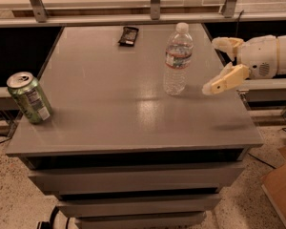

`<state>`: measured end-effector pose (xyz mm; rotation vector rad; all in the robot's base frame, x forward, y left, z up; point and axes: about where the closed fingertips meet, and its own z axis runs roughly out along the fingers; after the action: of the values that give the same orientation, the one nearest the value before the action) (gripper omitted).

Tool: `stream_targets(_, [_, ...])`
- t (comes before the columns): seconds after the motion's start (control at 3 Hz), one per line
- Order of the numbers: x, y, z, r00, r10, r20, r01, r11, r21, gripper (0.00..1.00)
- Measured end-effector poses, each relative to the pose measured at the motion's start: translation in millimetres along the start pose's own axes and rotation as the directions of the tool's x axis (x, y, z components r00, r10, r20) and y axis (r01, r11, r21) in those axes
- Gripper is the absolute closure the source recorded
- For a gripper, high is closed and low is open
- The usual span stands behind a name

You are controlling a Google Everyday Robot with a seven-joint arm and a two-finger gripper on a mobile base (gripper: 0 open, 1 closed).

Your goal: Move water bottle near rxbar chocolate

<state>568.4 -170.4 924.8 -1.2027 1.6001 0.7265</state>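
Water bottle (178, 61) stands upright on the table (100, 104), toward the right edge, back half. Gripper (212, 66) hangs just beside it, over the right edge, fingers spread wide, not touching the bottle. Chocolate bar (128, 35) lies flat near the back edge, left of the bottle, apart from it. Arm cut off at right. Bar print illegible. Bottle: clear ribbed plastic, white cap. Tabletop: smooth grey, slight sheen. Green can (29, 98) near front-left corner.
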Motion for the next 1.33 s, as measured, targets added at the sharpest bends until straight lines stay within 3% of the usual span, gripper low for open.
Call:
stream_targets(0.33, [-5.2, 8.8, 27.9, 1.0, -0.008, 0.03, 0.009, 0.9992, -0.04, 0.0])
stream_targets(1.0, [-19.5, 20.1, 78.9, 0.999, -0.013, 0.052, 0.017, 0.9966, -0.08, 0.41])
stream_targets(1.33, [-28.6, 12.5, 102.0, 0.998, -0.003, 0.068, 0.008, 0.9968, -0.08, 0.64])
